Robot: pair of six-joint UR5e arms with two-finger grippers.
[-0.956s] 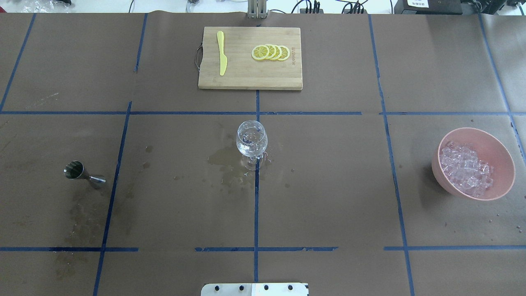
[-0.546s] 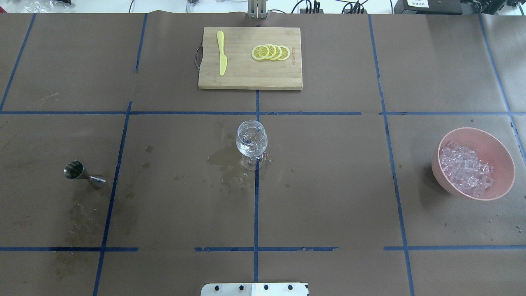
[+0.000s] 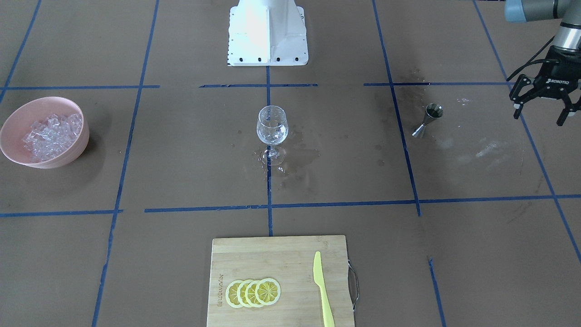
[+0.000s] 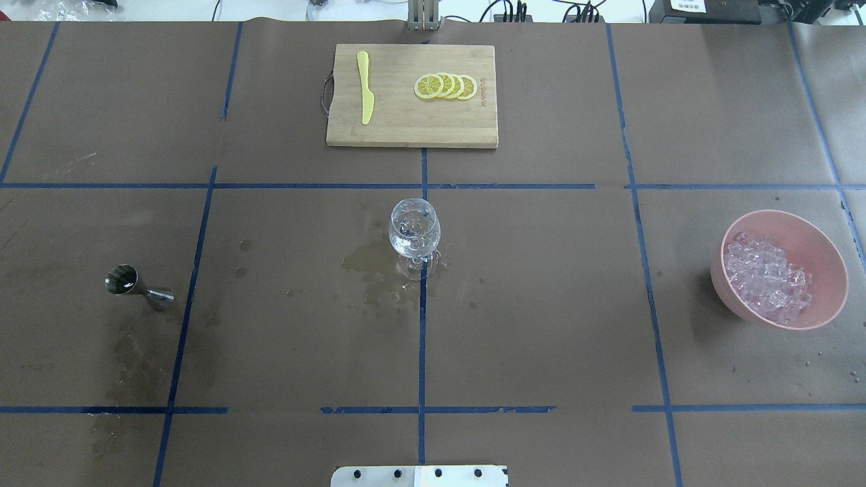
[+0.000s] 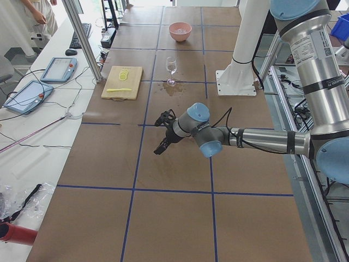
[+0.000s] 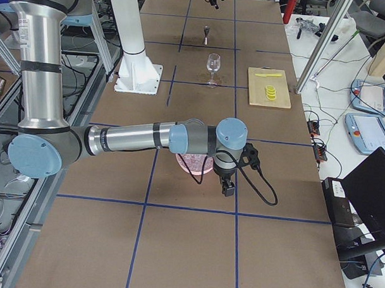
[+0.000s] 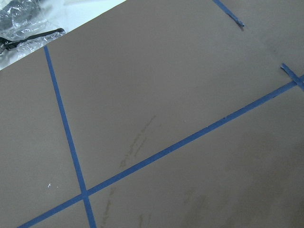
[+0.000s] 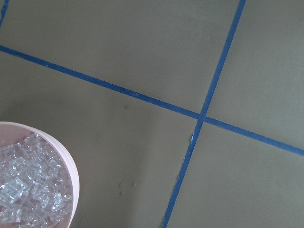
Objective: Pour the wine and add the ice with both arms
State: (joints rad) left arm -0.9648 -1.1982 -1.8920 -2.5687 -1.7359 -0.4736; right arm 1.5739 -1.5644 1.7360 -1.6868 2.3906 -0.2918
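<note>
Nothing on the worktop (image 4: 541,304) has budged in the overhead view over the last second. At the upper right of the front-facing frame, the left tool (image 3: 540,113) hangs with fingers spread wide, holding nothing, well apart from the steel jigger (image 4: 132,284) standing mid-left overhead. Dead centre, the wine glass (image 4: 414,233) stands upright with clear contents glinting inside, wine or cubes I can't separate, and a wet patch (image 4: 369,267) at its foot. Top centre, a cutting board (image 4: 392,132) carries a yellow knife (image 4: 365,88) and lemon slices (image 4: 446,86). Far right, ice (image 4: 764,277) heaps the pink bowl (image 4: 822,257). The right tool (image 6: 228,186) hovers just beside that bowl in the right-side view; its fingers are wide open.
</note>
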